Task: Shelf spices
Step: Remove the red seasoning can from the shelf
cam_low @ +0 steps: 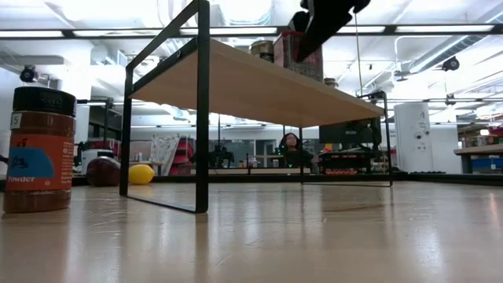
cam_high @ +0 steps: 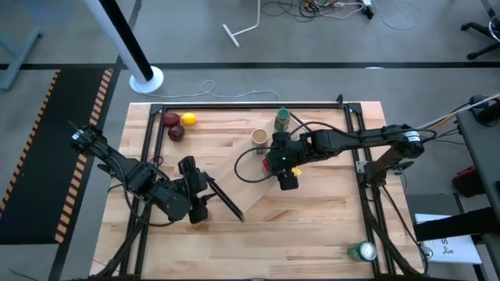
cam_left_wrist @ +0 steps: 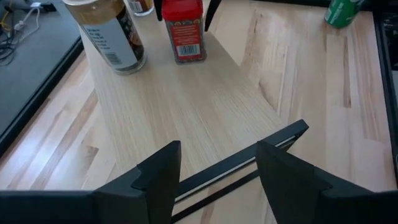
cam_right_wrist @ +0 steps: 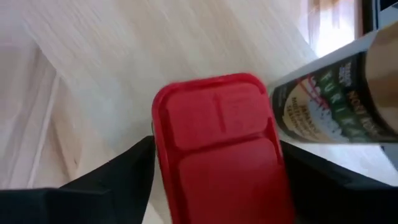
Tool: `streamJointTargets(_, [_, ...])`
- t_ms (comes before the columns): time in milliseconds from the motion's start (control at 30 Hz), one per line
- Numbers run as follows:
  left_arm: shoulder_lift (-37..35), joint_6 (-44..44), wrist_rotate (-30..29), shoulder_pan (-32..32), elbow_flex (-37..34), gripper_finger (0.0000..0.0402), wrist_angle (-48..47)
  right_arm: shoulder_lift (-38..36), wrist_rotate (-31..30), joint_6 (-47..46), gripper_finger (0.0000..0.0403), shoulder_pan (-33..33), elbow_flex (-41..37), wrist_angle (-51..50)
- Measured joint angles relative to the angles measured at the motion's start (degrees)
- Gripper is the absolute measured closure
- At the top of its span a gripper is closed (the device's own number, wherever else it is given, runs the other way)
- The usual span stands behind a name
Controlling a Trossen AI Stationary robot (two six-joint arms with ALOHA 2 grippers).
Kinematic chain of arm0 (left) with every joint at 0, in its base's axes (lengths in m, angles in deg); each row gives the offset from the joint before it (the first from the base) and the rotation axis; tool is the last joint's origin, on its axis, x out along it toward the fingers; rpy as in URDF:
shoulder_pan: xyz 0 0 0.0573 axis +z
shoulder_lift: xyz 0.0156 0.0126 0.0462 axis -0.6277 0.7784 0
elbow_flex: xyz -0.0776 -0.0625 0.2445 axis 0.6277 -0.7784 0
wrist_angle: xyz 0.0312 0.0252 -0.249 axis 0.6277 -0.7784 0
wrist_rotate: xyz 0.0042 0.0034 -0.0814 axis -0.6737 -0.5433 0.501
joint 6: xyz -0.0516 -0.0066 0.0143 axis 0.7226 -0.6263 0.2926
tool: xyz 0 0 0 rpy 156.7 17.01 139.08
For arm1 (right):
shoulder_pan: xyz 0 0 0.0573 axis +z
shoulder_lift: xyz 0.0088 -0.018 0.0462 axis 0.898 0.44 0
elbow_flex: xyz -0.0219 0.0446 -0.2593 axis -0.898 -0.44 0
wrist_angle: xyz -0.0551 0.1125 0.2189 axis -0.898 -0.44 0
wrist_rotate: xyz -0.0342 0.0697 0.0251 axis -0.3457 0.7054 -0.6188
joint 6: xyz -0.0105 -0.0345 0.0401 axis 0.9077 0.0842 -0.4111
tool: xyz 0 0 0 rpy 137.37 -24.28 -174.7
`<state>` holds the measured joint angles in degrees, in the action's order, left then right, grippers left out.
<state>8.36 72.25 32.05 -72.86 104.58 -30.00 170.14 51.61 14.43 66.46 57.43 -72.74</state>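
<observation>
Near edge of the table, about 5 o'clock: green drink can standing near the corner, well apart from everything else.

Left gripper at about 8 o'clock, hovering at the near end of the shelf. Its fingers stand slightly apart in the wrist view, with nothing between them; the black end rail of the shelf runs just beyond the fingertips.

In the low view a black-lidded jar with brown powder stands upright on the table, beside the shelf's legs, not on the board.

Centre: right gripper is over the shelf board, fingers on either side of the red jar. Fingers lie close along the jar's sides; cannot tell whether they press it or have just let go. Jar stands upright on the board.

Just beyond it, toward 12 o'clock: tan jar upright on the board, close beside the red one. Green-lidded jar stands at the far end.

Far edge, about 11 o'clock: two dark red fruits and a yellow fruit on the table, clustered together.
</observation>
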Motion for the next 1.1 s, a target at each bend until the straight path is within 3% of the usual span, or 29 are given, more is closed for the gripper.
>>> streamJointTargets(367, [0.0, 0.0, -0.02, 0.0, 0.0, 0.0218, 0.0, -0.68, 0.13, -1.29, 0.0218, 0.44, -1.23, -0.35])
streamJointTargets(600, [0.0, -0.07, -0.04, 0.0, 0.0, 0.0221, -0.02, -3.8, -0.21, -3.06, 0.0218, 3.22, -1.31, -0.28])
streamJointTargets(900, [0.0, -0.01, -0.07, 0.0, 0.0, 0.0225, 0.01, -5.33, 5.39, -11.79, 0.0218, 15.55, -1.31, 1.65])
streamJointTargets(1100, [0.0, 0.84, 0.18, -0.02, 0.0, 0.0224, 0.06, -1.09, -1.78, -17.91, 0.0217, 25.47, -1.4, 2.09])
